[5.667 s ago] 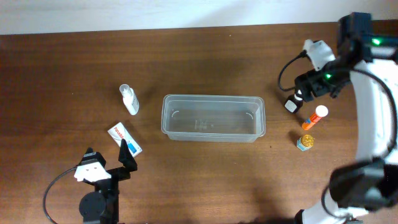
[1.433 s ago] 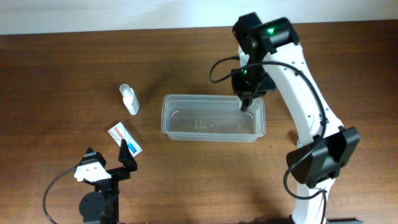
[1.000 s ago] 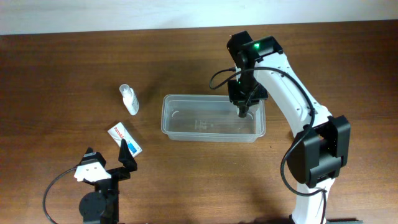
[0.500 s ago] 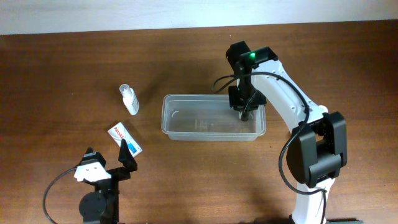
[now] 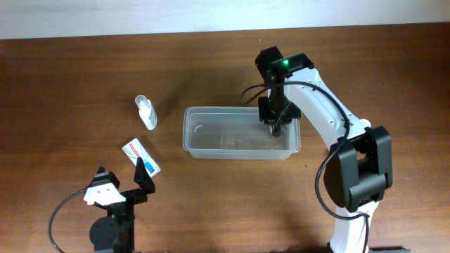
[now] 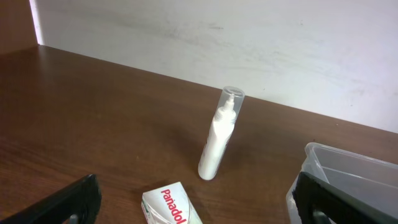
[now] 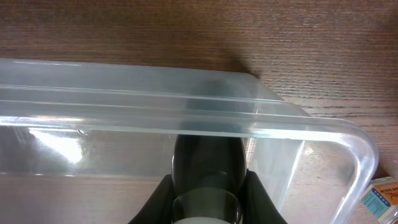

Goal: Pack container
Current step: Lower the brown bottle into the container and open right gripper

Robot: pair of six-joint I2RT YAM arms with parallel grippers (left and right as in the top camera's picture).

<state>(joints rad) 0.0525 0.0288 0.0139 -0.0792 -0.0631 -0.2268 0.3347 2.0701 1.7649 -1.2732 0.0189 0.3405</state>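
Container (image 5: 239, 109) upright on surface (image 5: 70, 84), centre. R gripper (image 5: 275, 128) low inside its right end, clamped on small white-topped dark item (image 7: 208, 163). L gripper (image 5: 124, 181) wide apart, well left of container, nr Panadol box (image 5: 141, 156).

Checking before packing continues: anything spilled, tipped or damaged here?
Nothing stands out. The container sits flat and intact, the white bottle stands upright, the Panadol box lies flat, and the right end effector holds a white-topped dark item inside it.

The whole table (image 5: 70, 77) is seen straight down from overhead, the left wrist view is aimed low across it toward the wall (image 6: 249, 43), and the right wrist view is held close over the tub (image 7: 186, 102), which is shared by all three.
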